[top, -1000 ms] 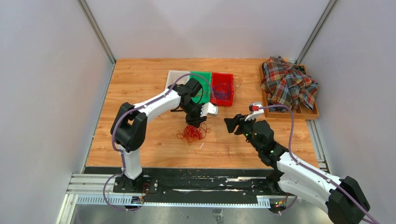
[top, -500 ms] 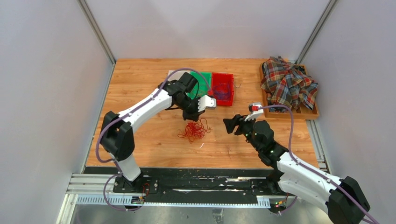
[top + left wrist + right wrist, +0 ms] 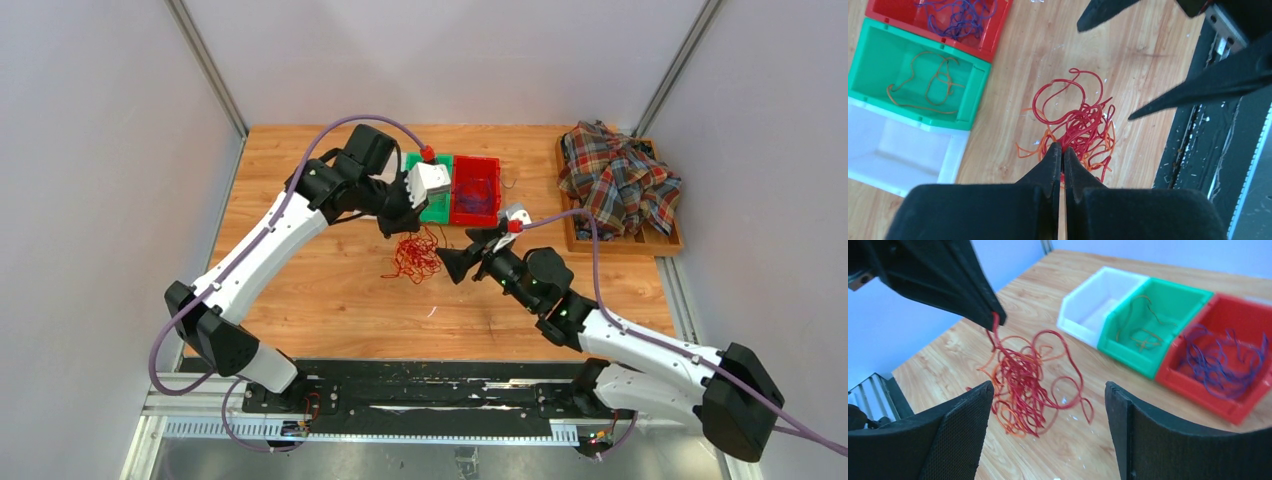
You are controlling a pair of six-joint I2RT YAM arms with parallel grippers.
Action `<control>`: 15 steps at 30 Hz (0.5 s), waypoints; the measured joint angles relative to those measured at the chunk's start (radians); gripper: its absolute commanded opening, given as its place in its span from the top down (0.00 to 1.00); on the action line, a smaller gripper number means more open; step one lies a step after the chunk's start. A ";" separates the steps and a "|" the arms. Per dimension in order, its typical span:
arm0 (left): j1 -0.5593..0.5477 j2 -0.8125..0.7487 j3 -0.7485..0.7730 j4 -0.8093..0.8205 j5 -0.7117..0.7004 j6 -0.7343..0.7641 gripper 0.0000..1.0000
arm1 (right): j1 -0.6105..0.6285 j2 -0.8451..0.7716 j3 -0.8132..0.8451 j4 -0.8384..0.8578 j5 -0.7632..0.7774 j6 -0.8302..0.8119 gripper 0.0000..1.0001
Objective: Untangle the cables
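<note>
Left jaws: clamped on a red strand of cables [image 3: 413, 258].
Right jaws: spread wide, at cables' 3 o'clock.

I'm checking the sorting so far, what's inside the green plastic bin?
Thin olive-orange cable looped loosely on the floor of the green plastic bin. From above, the left arm covers part of it.
</note>
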 measured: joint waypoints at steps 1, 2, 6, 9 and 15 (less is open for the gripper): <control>0.000 -0.005 0.012 -0.004 0.001 -0.010 0.99 | 0.014 0.012 0.013 0.016 0.000 -0.011 0.19; 0.000 -0.008 0.025 -0.011 0.003 -0.021 0.99 | 0.030 0.029 0.028 0.036 0.001 -0.026 0.19; 0.000 -0.013 0.041 -0.037 0.012 -0.042 0.99 | 0.054 0.097 0.083 0.072 0.006 -0.060 0.22; 0.000 -0.013 0.042 -0.066 0.023 -0.051 0.99 | 0.057 0.143 0.119 0.088 0.022 -0.079 0.25; 0.000 -0.014 0.097 -0.109 0.067 -0.072 0.99 | 0.064 0.237 0.167 0.138 0.063 -0.114 0.26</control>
